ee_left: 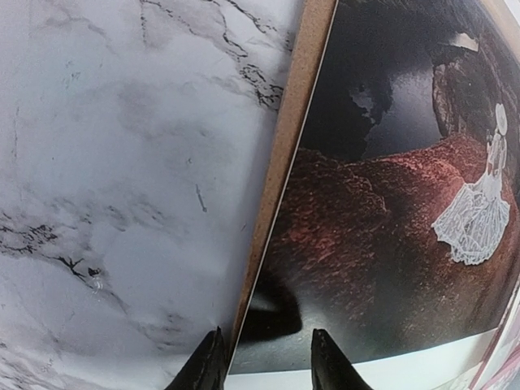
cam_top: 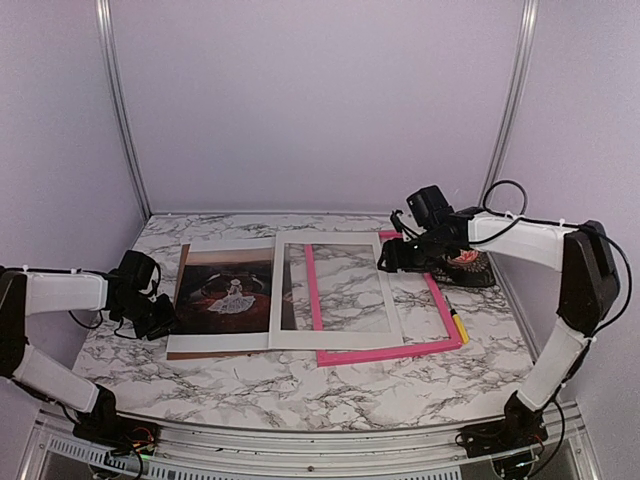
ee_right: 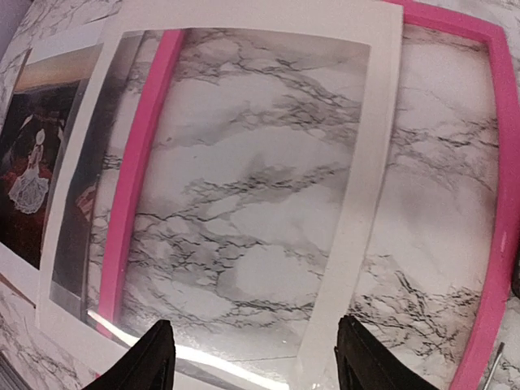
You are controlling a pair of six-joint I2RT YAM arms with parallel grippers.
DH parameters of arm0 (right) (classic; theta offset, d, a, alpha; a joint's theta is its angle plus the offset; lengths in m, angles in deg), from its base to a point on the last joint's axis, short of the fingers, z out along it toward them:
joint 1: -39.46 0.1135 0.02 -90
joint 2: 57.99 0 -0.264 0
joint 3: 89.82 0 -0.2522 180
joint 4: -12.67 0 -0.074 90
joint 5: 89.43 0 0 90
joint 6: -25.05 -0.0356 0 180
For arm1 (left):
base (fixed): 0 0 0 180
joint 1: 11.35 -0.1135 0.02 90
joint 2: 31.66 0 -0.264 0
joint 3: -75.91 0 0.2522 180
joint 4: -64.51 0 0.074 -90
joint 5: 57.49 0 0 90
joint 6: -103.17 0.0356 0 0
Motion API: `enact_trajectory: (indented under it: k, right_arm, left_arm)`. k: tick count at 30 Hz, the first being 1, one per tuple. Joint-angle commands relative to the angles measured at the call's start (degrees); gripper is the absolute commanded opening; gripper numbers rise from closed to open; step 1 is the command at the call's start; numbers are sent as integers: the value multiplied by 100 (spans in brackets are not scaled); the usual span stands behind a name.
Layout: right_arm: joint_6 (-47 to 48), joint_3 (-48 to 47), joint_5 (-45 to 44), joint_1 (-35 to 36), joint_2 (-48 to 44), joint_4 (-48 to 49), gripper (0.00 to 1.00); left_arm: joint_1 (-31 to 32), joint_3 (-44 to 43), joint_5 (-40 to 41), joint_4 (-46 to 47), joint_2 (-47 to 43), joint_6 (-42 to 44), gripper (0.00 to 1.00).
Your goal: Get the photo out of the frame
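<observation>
The photo, dark brownish-red with a small white figure, lies flat on the brown backing board at the left; it fills the right half of the left wrist view. The pink frame lies to the right, partly under the white mat sheet. My left gripper is open at the photo's left edge, its fingertips straddling the board's edge. My right gripper is open above the frame's far end, over the mat and the frame.
A yellow screwdriver lies just right of the frame. A dark round object sits at the back right under the right arm. Walls close in the table on three sides.
</observation>
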Motion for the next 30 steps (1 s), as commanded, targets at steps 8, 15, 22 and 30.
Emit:
enact_trajectory:
  k: [8, 15, 22, 30]
  right_arm:
    - [-172, -1672, 647, 1637, 1505, 610, 66]
    - [-252, -2041, 860, 1916, 1951, 829, 66]
    - [-243, -2123, 932, 1969, 2119, 915, 66]
    - [-77, -2384, 1193, 2071, 2337, 1066, 66]
  left_arm:
    - [11, -34, 12, -465, 272, 197, 7]
    - [11, -173, 147, -684, 124, 216, 0]
    - [11, -421, 463, -1124, -251, 247, 0]
    - [28, -113, 248, -1140, -416, -44, 39]
